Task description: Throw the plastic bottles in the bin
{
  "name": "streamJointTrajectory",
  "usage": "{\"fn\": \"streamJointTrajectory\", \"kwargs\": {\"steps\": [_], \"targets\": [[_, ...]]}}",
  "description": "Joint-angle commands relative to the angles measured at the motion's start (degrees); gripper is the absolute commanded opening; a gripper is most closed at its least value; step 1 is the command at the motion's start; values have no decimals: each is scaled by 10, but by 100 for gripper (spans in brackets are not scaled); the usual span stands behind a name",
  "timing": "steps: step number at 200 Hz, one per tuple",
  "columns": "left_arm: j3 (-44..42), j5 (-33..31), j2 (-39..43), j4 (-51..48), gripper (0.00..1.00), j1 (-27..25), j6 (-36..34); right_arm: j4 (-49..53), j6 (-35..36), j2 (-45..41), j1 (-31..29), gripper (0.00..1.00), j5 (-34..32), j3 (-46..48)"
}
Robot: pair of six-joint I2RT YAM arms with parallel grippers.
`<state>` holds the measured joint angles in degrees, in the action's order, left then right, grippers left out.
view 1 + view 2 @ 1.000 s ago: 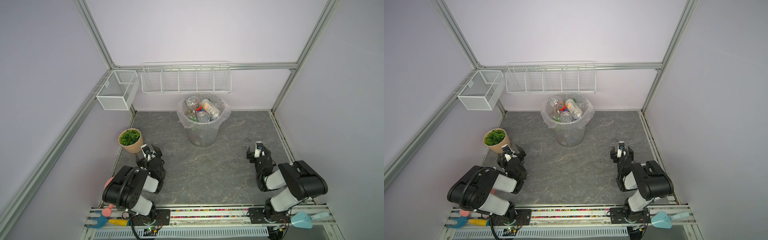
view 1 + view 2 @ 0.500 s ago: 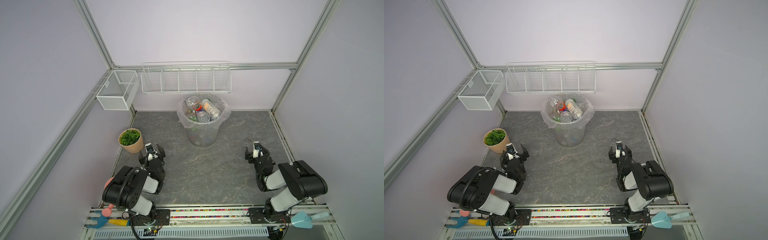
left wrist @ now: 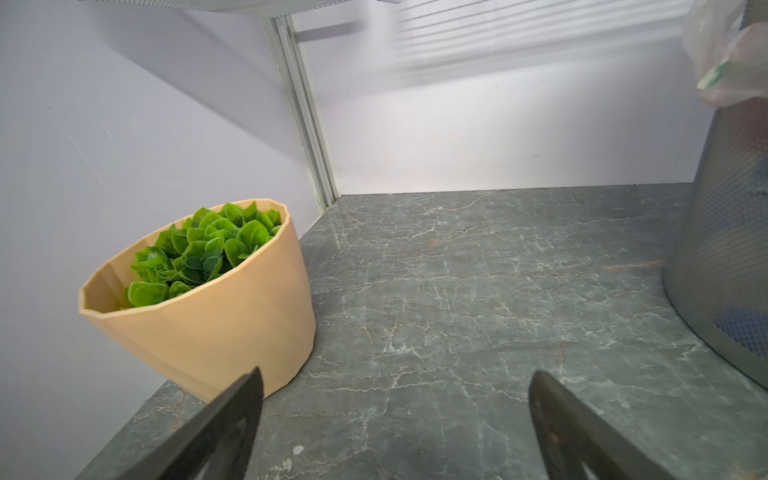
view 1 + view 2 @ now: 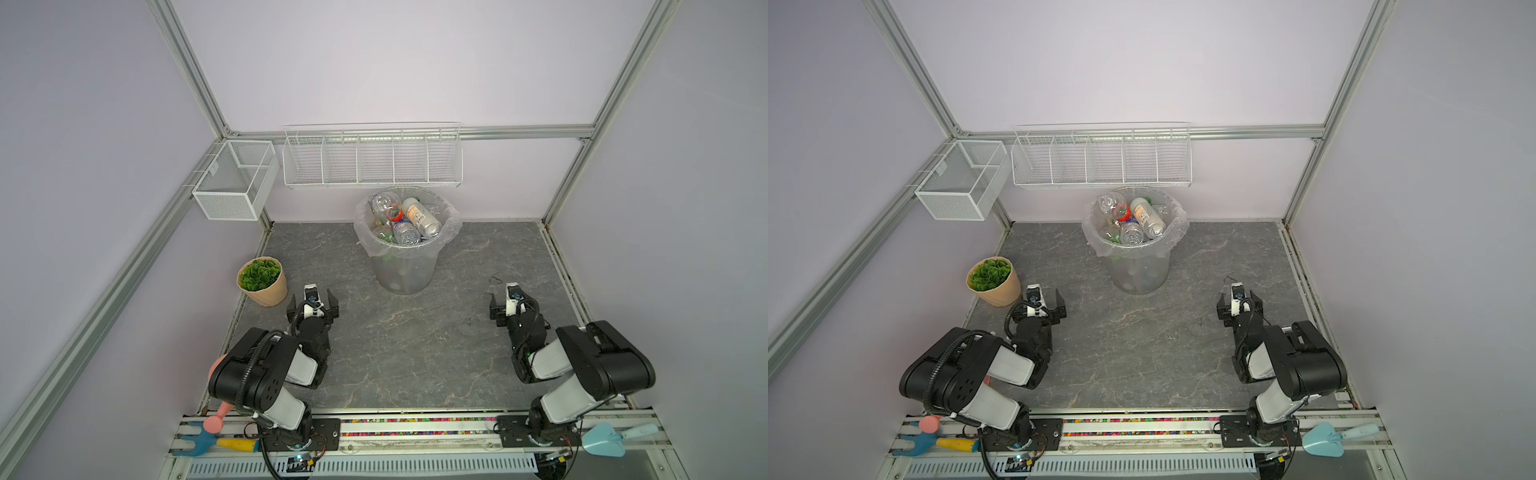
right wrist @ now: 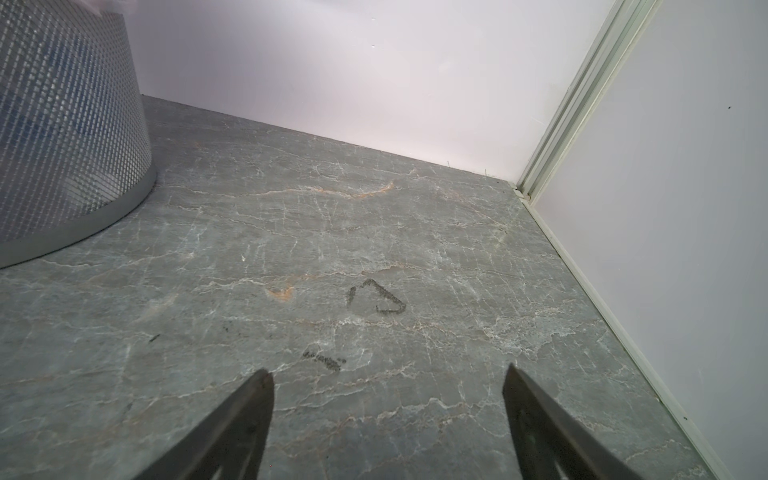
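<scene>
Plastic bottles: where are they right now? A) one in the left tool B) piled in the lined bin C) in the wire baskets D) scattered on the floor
B: the plastic bottles lie heaped inside the bin, and the left tool and right tool stand open, holding nothing.

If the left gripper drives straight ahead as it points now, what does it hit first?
Likely nothing near: the left gripper points between the pot and the bin, across bare floor toward the back wall. The pot stands close by one open jaw, so it might brush; depth is unclear.
</scene>
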<state>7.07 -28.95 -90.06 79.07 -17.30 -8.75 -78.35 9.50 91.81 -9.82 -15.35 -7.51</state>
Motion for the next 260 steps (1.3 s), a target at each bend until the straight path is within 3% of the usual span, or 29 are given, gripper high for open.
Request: {"fn": "streamJointTrajectory", "kwargs": {"steps": [1, 43, 102, 147, 184, 205, 260], "targets": [[5, 47, -22, 18, 99, 24, 2, -35, 12, 8, 5, 89, 7, -8], [7, 47, -24, 19, 99, 25, 3, 17, 0, -7, 16, 89, 14, -26], [12, 51, -27, 19, 99, 29, 4, 254, -57, -38, 73, 89, 65, -131], [33, 63, -32, -2, 99, 50, 18, 257, -62, -37, 77, 89, 65, -133], [110, 66, 2, -172, 99, 82, 60, 257, -62, -37, 77, 89, 64, -133], [153, 100, 11, -271, 99, 116, 95, 258, -62, -38, 76, 89, 64, -133], [156, 110, 12, -277, 99, 127, 105, 259, -63, -38, 77, 89, 65, -133]]}}
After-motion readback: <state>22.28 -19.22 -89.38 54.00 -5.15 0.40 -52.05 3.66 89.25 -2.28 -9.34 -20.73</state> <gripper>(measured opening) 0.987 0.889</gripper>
